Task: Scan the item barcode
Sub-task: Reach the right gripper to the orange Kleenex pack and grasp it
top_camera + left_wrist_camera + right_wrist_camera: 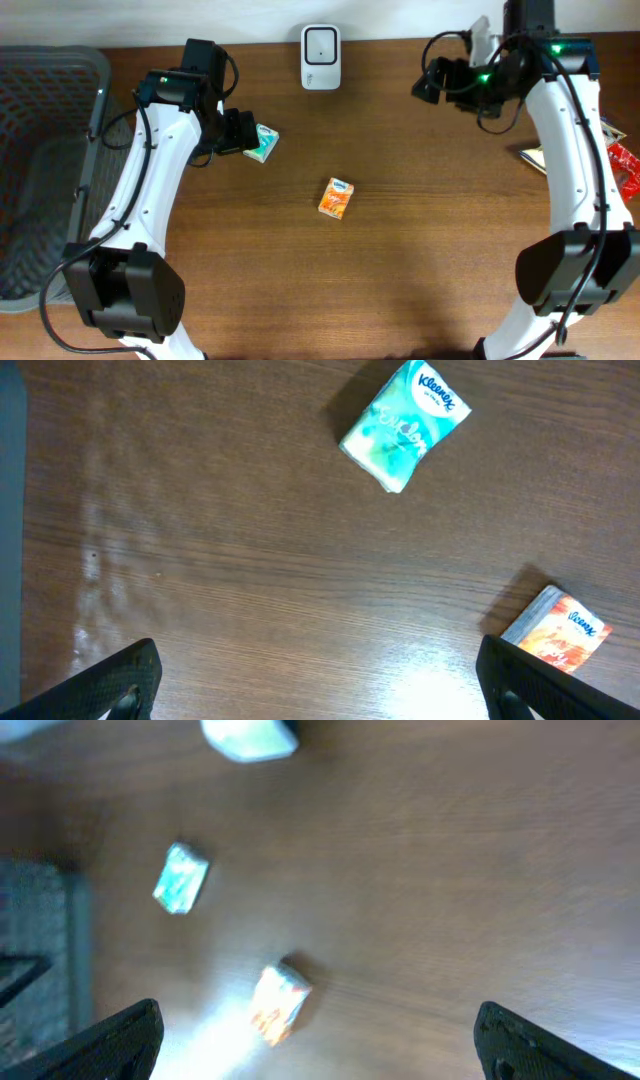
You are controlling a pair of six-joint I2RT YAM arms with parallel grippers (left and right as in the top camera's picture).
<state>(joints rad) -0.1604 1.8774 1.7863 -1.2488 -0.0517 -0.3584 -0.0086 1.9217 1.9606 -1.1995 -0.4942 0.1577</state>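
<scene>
Overhead, upper left of centre: left gripper (317,660) poised just beside green tissue pack (263,143), jaws at full spread, nothing held. Upper right of frame: right gripper (318,1020) equally wide apart and empty, well apart from both packs. Centre of frame: orange tissue pack (337,198) flat on table (400,280). Top centre: white scanner (320,56) at the far edge. Far left: grey basket (40,150).

Item for scanning not certain; orange pack judged likeliest, as only the right arm is moving. For a clean pick: shift over the pack, seen off-centre at lower left in the right wrist view, then lower straight down with fingers across the narrower sides. Close only with a pad on each side, without shoving it along the wood. No barcode visible on either upturned face, so probably underneath. Once lifted, turn that face toward the scanner window and hold steady, near but not touching. Soft wrap likely to crumple under a hard squeeze, so grip gently.
</scene>
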